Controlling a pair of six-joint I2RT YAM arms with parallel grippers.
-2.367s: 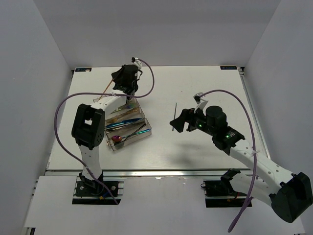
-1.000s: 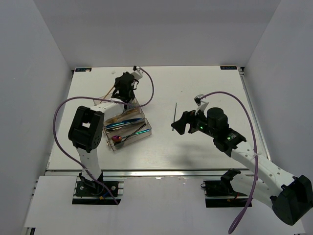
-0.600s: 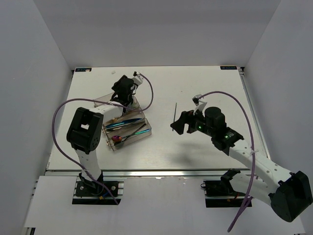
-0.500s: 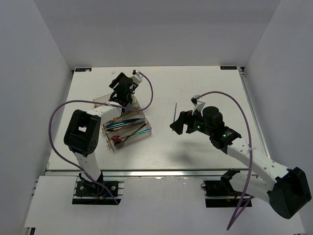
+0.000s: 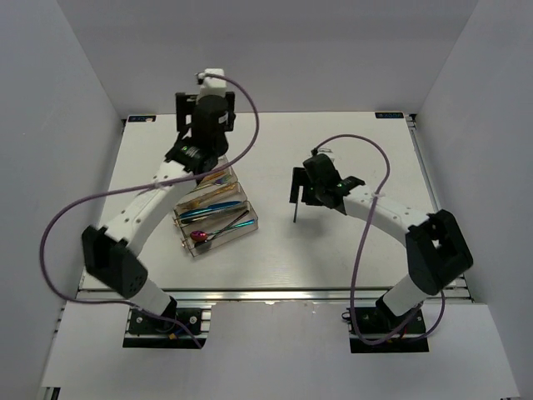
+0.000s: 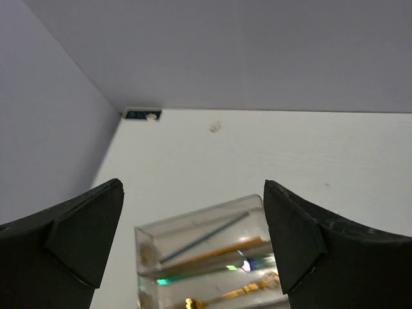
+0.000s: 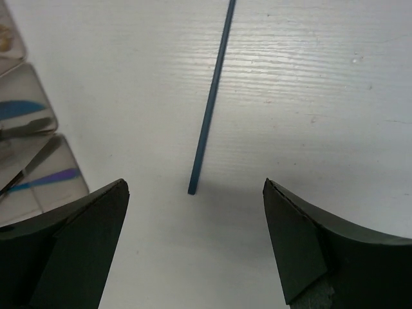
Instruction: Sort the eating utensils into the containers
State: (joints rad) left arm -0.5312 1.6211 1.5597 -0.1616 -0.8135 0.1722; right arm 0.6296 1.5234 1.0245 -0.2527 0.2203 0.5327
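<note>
The containers are one clear tray (image 5: 252, 223) of long compartments left of the table's middle; its far end (image 6: 193, 217) shows low in the left wrist view. In it lie blue utensils (image 5: 213, 211), a gold piece (image 5: 202, 197) and a purple-red spoon (image 5: 200, 237). The far compartments hold a blue chopstick (image 6: 205, 237) and an orange one (image 6: 222, 252). My left gripper (image 5: 205, 112) (image 6: 193, 187) hangs open and empty above the tray's far end. A lone blue chopstick (image 5: 295, 207) (image 7: 209, 109) lies on the table. My right gripper (image 5: 305, 188) (image 7: 195, 192) is open just over its near end, not touching it.
White walls close in the table on three sides. Blue tags (image 5: 141, 119) (image 5: 388, 114) mark the far corners. Purple cables (image 5: 250, 125) loop off both arms. The tray's near compartments (image 7: 26, 129) show at the left edge of the right wrist view.
My left gripper opened, letting the orange chopstick into the tray, and rose high above the tray's far end. The right arm came down and turned until its open jaws straddled the blue chopstick.
</note>
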